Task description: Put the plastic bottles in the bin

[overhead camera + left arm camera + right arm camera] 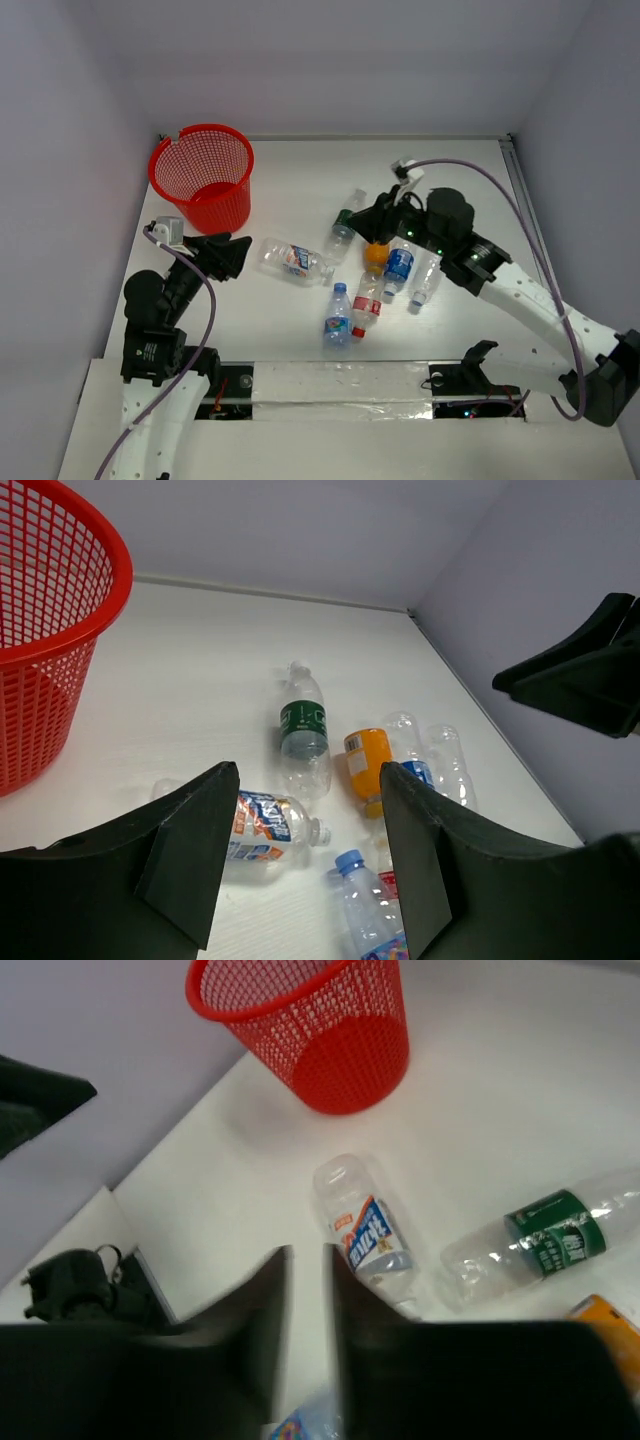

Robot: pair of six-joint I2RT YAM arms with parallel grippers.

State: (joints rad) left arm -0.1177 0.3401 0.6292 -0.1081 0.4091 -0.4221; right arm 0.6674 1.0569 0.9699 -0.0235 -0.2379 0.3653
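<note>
The red mesh bin (pixel 201 176) stands at the back left of the table. Several plastic bottles lie in a loose group mid-table: one with a blue-and-orange label (pixel 295 260), a green-labelled one (pixel 345 220), an orange one (pixel 375 256), a blue-labelled one (pixel 399 267), a red-labelled one (pixel 366 305) and a blue-capped one (pixel 338 316). My left gripper (pixel 236 256) is open just left of the blue-and-orange bottle (pixel 262 825), nothing between its fingers. My right gripper (pixel 372 215) hovers over the bottles. Its fingers (pixel 265 1300) stand a narrow gap apart, holding nothing.
Grey walls close in the table at the back and on both sides. A metal rail (pixel 515 165) runs along the right edge. The bin (pixel 110 555) rises taller than the bottles, left of my left gripper. The arm bases and cables sit at the near edge (pixel 450 380).
</note>
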